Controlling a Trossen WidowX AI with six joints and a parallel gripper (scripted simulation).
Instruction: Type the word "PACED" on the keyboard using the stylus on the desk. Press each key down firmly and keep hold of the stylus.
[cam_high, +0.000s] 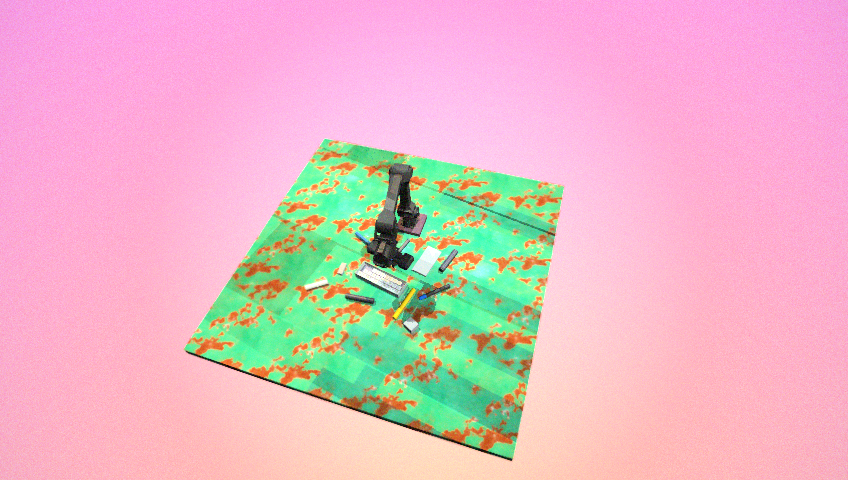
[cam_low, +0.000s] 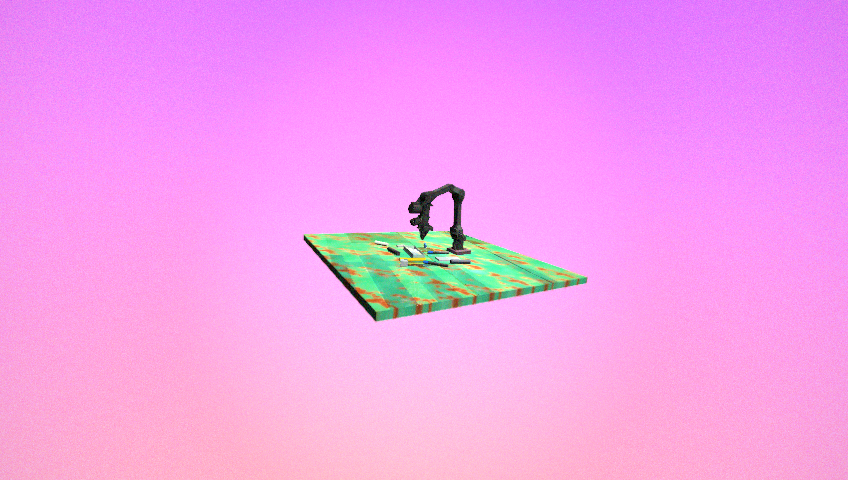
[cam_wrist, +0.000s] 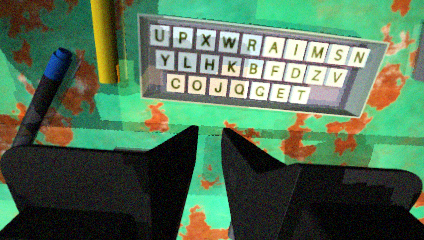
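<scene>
The keyboard (cam_high: 380, 280) (cam_low: 412, 252) (cam_wrist: 327, 95) is a grey tray with three rows of pale letter keys. My gripper (cam_low: 423, 237) (cam_wrist: 210, 134) is slightly open and empty, above the table on the robot's side of the keyboard. No stylus shows between the fingers. A dark pen with a blue end (cam_high: 434, 292) (cam_low: 436, 262) (cam_wrist: 37, 105) lies beyond a yellow stick (cam_high: 404, 303) (cam_low: 414, 260) (cam_wrist: 104, 40) at the keyboard's U end. A blue stick (cam_high: 361, 237) lies by the arm, partly hidden. A thin grey stick (cam_high: 404, 244) lies near it. I cannot tell which is the stylus.
A white slab (cam_high: 426, 260) and a dark bar (cam_high: 448, 260) (cam_low: 460, 261) lie side by side. A black bar (cam_high: 359, 298) (cam_low: 393, 251), a white bar (cam_high: 315, 284) (cam_low: 380, 242), a small pale block (cam_high: 341, 268) and a whitish block (cam_high: 410, 325) lie around the keyboard.
</scene>
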